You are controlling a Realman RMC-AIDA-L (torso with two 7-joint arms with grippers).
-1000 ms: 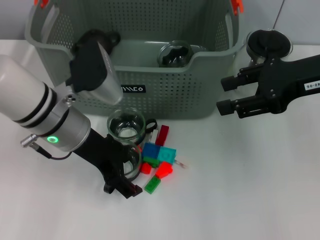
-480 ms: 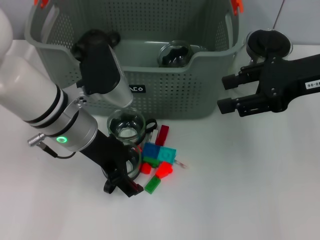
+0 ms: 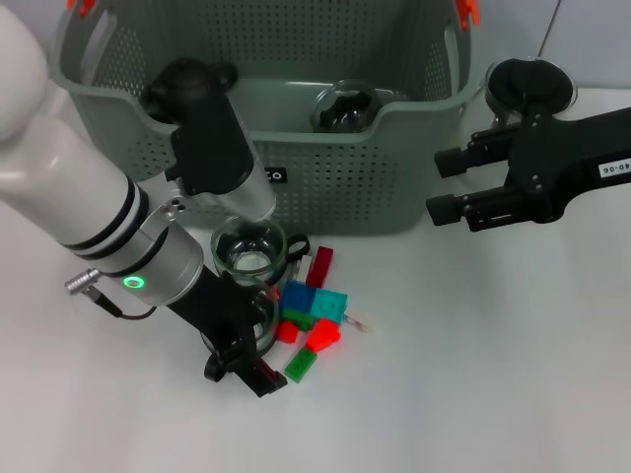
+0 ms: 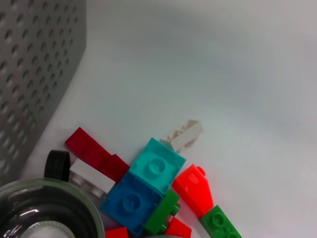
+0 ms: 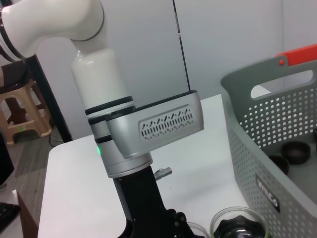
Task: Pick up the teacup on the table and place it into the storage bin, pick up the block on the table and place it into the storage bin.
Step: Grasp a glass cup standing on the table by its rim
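The robot's left end effector [image 3: 246, 343] is down on the white table [image 3: 473, 374] in front of the storage bin [image 3: 375, 182], set over a small clear glass teacup [image 3: 262, 313] that stands at the left edge of a heap of toy bricks; from here one cannot tell whether it is clamped on the cup or merely around it. Just behind the teacup, nearer the bin, stands a larger glass pot [image 3: 248, 246] with a black handle [image 3: 297, 244], which also fills one corner of the left wrist view [image 4: 44, 210]. The bricks lie bunched together beside the two glass pieces: a blue block [image 3: 296, 296] touching a teal block [image 3: 331, 303], a dark red brick [image 3: 320, 266] behind them, a bright red piece [image 3: 323, 335] and a green brick [image 3: 301, 365] toward the front, and a small white piece [image 3: 360, 323] at the right edge. The grey-green bin carries a black label [image 3: 270, 177] on its perforated front wall and an orange clip [image 3: 465, 10] at its far right corner, and already holds a dark-lidded glass item [image 3: 345, 106]. The right end effector [image 3: 441, 185] hovers to the right of the bin, well apart from the bricks, its black prongs spread and holding nothing. Behind it on the table sits a round glass piece with a black top [image 3: 530, 87].
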